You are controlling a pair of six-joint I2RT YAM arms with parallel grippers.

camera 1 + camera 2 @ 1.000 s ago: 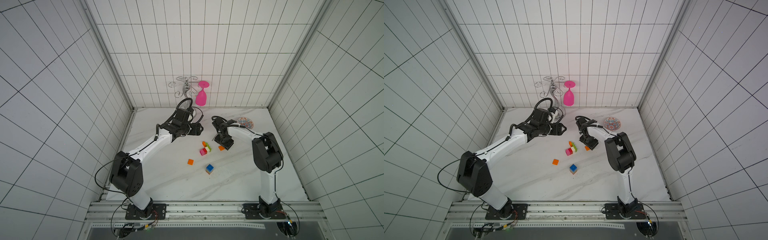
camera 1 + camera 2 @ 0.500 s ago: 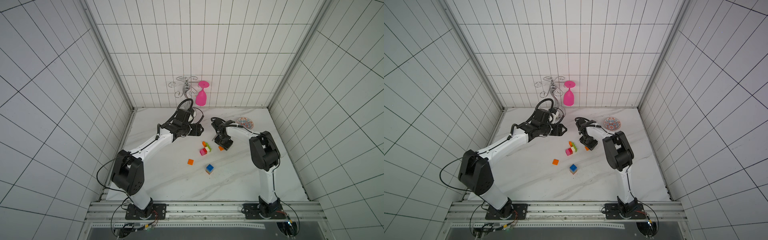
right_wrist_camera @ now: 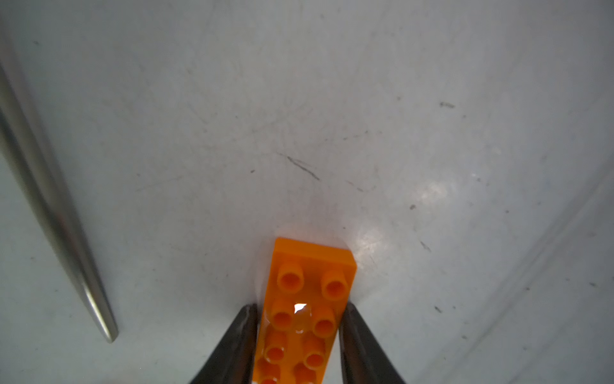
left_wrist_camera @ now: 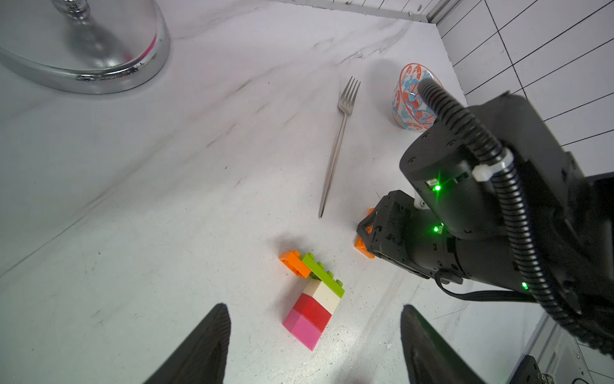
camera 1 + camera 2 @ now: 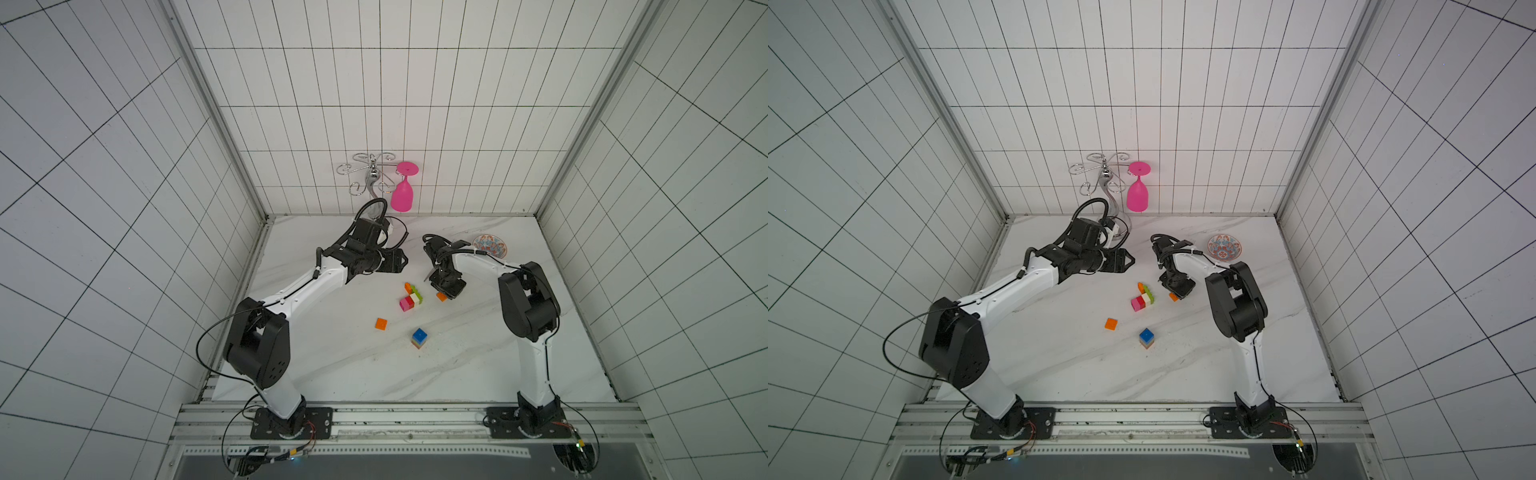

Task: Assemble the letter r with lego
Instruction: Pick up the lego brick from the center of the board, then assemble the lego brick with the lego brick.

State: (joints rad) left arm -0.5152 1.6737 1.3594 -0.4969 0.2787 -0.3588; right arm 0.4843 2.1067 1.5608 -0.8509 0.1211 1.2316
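**Right end effector pinches the long orange brick**

The right end effector [image 3: 299, 312] is down low on the bench [image 3: 299, 116]. Its two black fingers [image 3: 239, 339] are close together, one on each long side of the long orange brick [image 3: 312, 262]. They look like they press on it, so I would say it holds the brick. The brick looks to lie flat on the bench, bumps up. Its long way runs straight out from between the fingers, away from the wrist. Part of it pokes out past the tips.

The half-built letter [image 5: 411, 297] lies on the bench near that brick, on the robot's left side of it, and does not touch it. In the left wrist view it is a pink brick [image 4: 303, 327], a red brick [image 4: 314, 311] and a cream brick [image 4: 324, 294] in a row. A long green brick [image 4: 323, 274] sits across the cream end. A small orange brick [image 4: 294, 262] sits at the green one's far tip.

The right arm is much nearer to the long orange brick. The left end effector [image 5: 398, 262] hangs above the bench, farther back, apart from every brick. Its fingers are spread wide and nothing is between them.

I think the next move is to lift the brick and carry it to the robot's left, over to the letter. The grip is across the short way, so the brick could swing if the pinch is weak.
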